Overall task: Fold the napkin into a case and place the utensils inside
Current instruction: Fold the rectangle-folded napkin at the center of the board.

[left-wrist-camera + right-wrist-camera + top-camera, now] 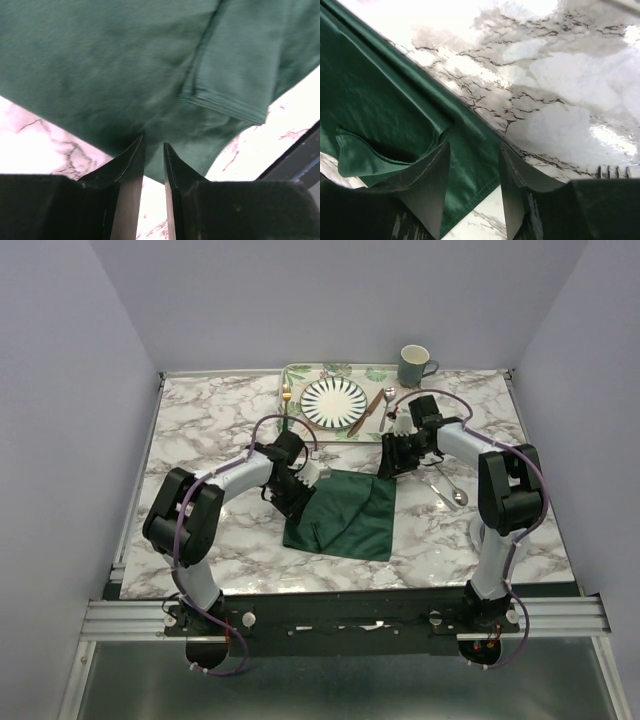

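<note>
The dark green napkin (345, 515) lies partly folded on the marble table, one flap (235, 65) doubled over it. My left gripper (308, 480) is at its left edge. In the left wrist view the left gripper (154, 145) is open by a narrow gap, with the napkin (100, 65) edge at the tips. My right gripper (385, 468) is at the far right corner. The right gripper (475, 145) is open and straddles the napkin (380, 100) hem. On the tray lie a gold fork (286, 400), a copper-brown knife (362, 416) and a silver spoon (386, 405).
The leaf-patterned tray (300, 372) at the back holds a striped plate (333, 400). A grey-green mug (415, 365) stands to its right. Another silver spoon (455, 494) lies on the table beside the right arm. Walls close in the table's sides and back.
</note>
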Controlling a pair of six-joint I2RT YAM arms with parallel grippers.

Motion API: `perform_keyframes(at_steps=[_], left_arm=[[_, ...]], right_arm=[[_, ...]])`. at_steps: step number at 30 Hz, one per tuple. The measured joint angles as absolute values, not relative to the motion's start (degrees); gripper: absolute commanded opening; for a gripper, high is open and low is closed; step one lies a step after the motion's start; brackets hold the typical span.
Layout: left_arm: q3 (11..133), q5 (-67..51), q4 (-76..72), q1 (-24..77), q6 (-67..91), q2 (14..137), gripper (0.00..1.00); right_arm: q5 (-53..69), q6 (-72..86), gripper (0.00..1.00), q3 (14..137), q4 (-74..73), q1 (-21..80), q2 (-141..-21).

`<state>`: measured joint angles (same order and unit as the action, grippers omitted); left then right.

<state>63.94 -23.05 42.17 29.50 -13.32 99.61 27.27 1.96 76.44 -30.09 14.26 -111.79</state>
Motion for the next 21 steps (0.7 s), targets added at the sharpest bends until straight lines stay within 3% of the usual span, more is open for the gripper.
perform_keyframes(at_steps=[6,11,13,16,21], left_arm=[[65.73,-25.41,43.90,24.56,-18.48,102.00,0.52],[70.85,-30.76,45.98,24.97,-23.09,100.55,0.65],[72.73,-32.27,45.71,26.20,-23.75,99.83,0.68],[74.39,-33.54,44.47,29.21,-23.62,99.61,0.69],[77.28,-34.17,42.63,33.39,-22.17,102.41,0.69]], right_arm=[[27.90,1.43,0.46,72.60,-29.93,14.87,-111.13],[28.25,1.45,0.60,68.62,-30.02,15.07,-108.05],[28.18,1.43,0.74,67.44,-30.33,15.07,-106.85],[27.24,1.41,0.83,67.07,-31.62,15.05,-105.25],[25.28,3.14,0.84,66.59,-33.63,14.92,-100.25]])
